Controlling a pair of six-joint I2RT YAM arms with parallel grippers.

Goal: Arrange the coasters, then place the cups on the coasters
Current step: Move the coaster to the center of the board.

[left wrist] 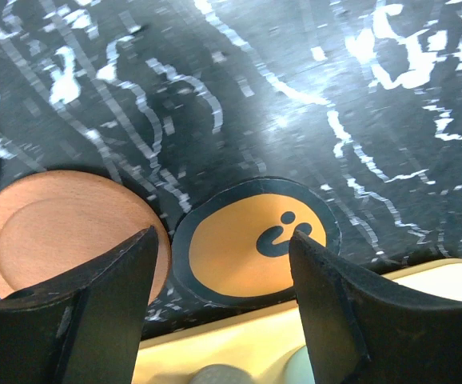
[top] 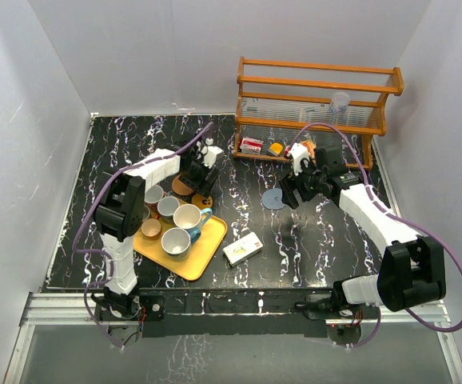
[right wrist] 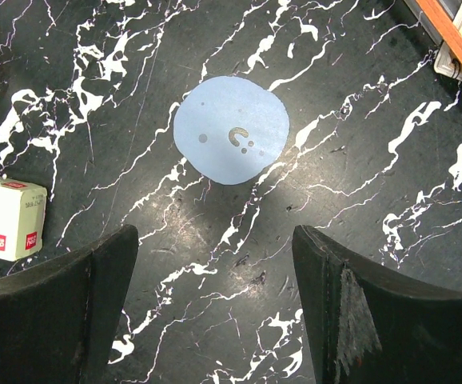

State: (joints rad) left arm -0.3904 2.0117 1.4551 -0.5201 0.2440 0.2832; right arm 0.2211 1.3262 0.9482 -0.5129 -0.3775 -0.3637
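Now, in the arranging step, the left pincer (left wrist: 223,240) hangs released over the orange coaster (left wrist: 251,248) at the tray's (left wrist: 427,280) twelve o'clock, the right pincer (right wrist: 215,236) released above the blue coaster (right wrist: 231,128); next likely needs a low edge pinch.

My left tool (top: 202,184) hangs over the brown coasters (top: 183,186), which lie just beyond the far corner of the yellow tray (top: 189,260). The cups (top: 189,216) stand crowded together on that tray. My right tool (top: 288,194) hovers just beside the grey-blue coaster (top: 273,200) on the black marbled counter (top: 135,144). A small white box (top: 243,250) lies near the tray's right corner.
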